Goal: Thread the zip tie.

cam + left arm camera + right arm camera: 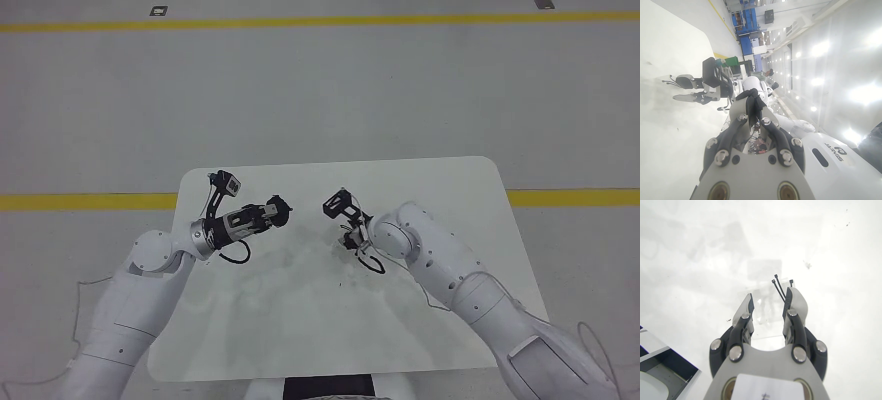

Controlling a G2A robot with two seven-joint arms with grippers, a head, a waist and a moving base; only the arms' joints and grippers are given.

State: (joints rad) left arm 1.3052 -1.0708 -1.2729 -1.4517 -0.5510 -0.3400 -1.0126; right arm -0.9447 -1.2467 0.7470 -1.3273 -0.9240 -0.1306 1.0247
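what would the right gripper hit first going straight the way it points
Likely the clear box just ahead of the right gripper, which is open, black zip ties at one finger; depth unclear.

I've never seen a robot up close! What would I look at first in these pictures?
Probably the thin black zip ties poking out of a small clear plastic box on the white rounded table, with the right arm's jaws standing open just above them. Next, the left arm's jaws, pinched shut on a small black thing and pointing toward the other arm.
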